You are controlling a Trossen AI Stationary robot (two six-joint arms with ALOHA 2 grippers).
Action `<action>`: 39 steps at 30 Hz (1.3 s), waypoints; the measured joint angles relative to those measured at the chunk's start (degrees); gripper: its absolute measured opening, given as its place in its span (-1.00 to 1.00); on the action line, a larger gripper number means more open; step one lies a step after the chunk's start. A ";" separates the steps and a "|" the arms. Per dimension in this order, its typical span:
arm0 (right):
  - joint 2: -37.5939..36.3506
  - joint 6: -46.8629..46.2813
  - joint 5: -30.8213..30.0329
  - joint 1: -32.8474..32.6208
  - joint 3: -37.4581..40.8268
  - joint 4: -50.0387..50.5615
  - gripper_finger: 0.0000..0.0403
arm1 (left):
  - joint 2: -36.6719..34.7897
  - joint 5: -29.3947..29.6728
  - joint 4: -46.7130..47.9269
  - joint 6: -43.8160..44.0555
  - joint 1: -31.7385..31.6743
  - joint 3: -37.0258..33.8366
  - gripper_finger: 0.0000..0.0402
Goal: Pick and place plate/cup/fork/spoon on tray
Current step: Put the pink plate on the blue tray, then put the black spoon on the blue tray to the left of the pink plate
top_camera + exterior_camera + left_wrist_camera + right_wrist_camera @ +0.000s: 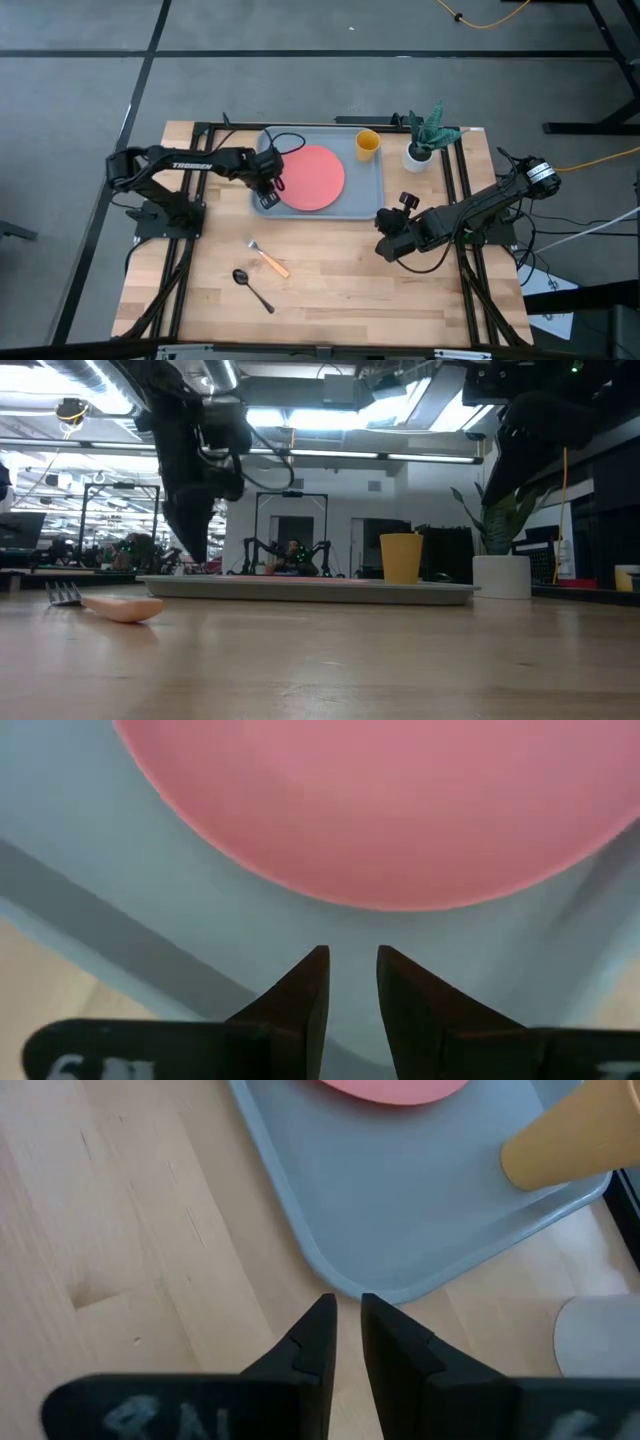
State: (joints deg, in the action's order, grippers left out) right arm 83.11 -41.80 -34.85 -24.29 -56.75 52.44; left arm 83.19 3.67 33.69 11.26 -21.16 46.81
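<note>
The coral-pink plate (pixel 312 178) lies flat on the light blue-grey tray (pixel 365 200), and the yellow-orange cup (pixel 367 143) stands upright in the tray's far right corner. The fork (pixel 268 258) and the dark spoon (pixel 252 288) lie flat on the wooden table, near of the tray. My left gripper (pixel 268 198) hovers over the tray's left near part, beside the plate's rim (pixel 380 900). Its fingers are a narrow gap apart and hold nothing. My right gripper (pixel 384 248) is slightly open and empty over the table, by the tray's near right corner (pixel 370 1285).
A white pot with a green plant (pixel 422 148) stands on the table just right of the tray's far right corner. Black frame rails (pixel 455 200) run along the table's left and right sides. Bare wood lies between the fork and my right gripper.
</note>
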 joint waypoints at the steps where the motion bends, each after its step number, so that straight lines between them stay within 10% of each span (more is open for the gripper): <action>1: 0.00 -0.02 0.00 0.02 0.00 -0.02 -0.72 | 0.96 -0.02 0.03 -0.49 -0.12 0.00 -0.60; 25: 0.00 -0.06 -0.06 0.02 0.00 0.16 -0.72 | 8.90 0.26 -7.81 -2.90 -0.21 4.33 -0.60; 39: 0.00 -9.54 2.31 0.00 0.00 -0.55 -0.72 | 6.74 -0.16 43.28 3.83 5.57 16.96 -0.60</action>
State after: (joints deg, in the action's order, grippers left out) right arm 83.11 -51.34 -32.54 -24.29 -56.75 51.89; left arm 89.93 3.51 76.97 15.09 -15.59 63.77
